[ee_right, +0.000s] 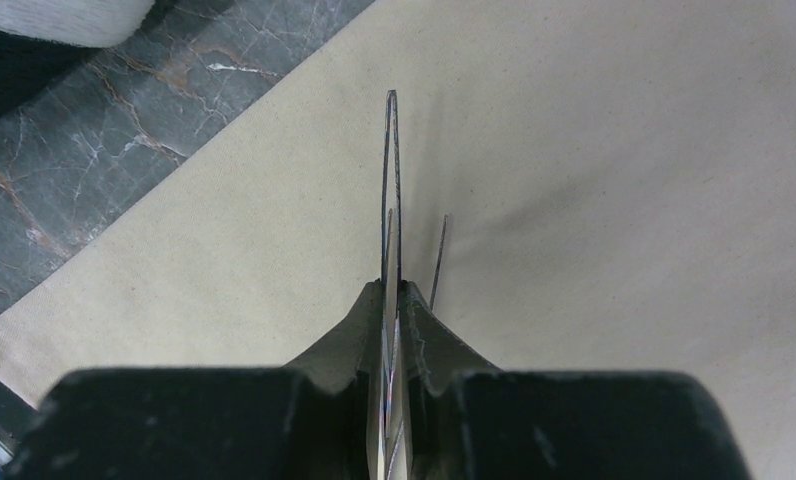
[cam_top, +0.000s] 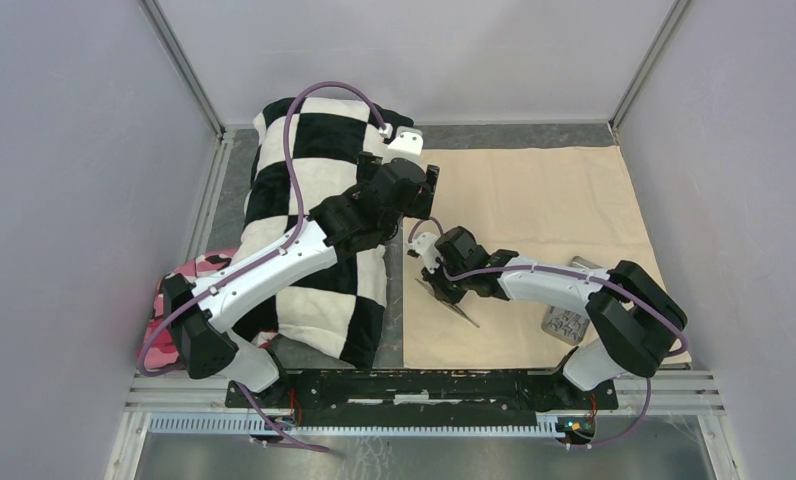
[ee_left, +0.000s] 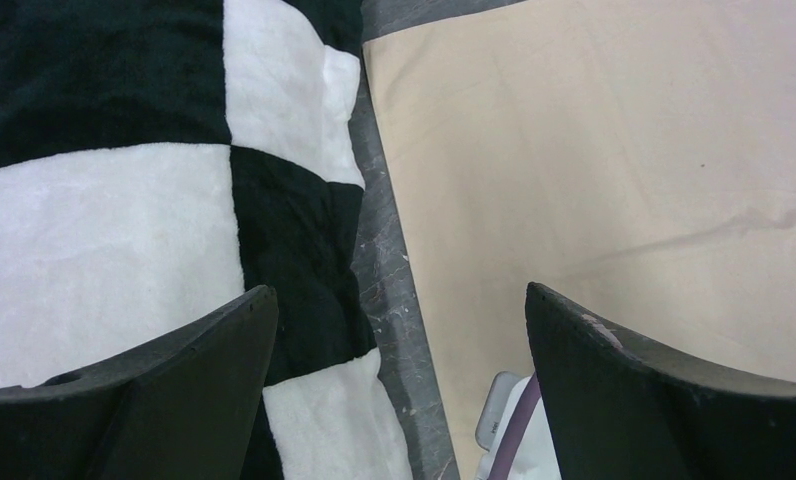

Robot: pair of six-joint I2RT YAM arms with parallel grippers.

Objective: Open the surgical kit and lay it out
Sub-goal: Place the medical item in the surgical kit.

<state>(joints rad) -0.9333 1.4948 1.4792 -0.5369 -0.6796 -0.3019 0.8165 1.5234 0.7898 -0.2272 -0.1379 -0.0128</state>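
Thin steel tweezers (ee_right: 391, 180) pinched in right end effector (ee_right: 394, 292) over smooth beige cloth (ee_right: 594, 150).

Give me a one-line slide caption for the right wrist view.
Right gripper pinching thin steel tweezers edge-on over the beige cloth wrap, marbled table at upper left.

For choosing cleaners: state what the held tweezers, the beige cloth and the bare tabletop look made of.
Tweezers: thin, glinting blades, likely polished steel. Beige cloth: matte woven fabric, softly creased. Tabletop: grey with white veins, smooth; stone or printed laminate, cannot tell.
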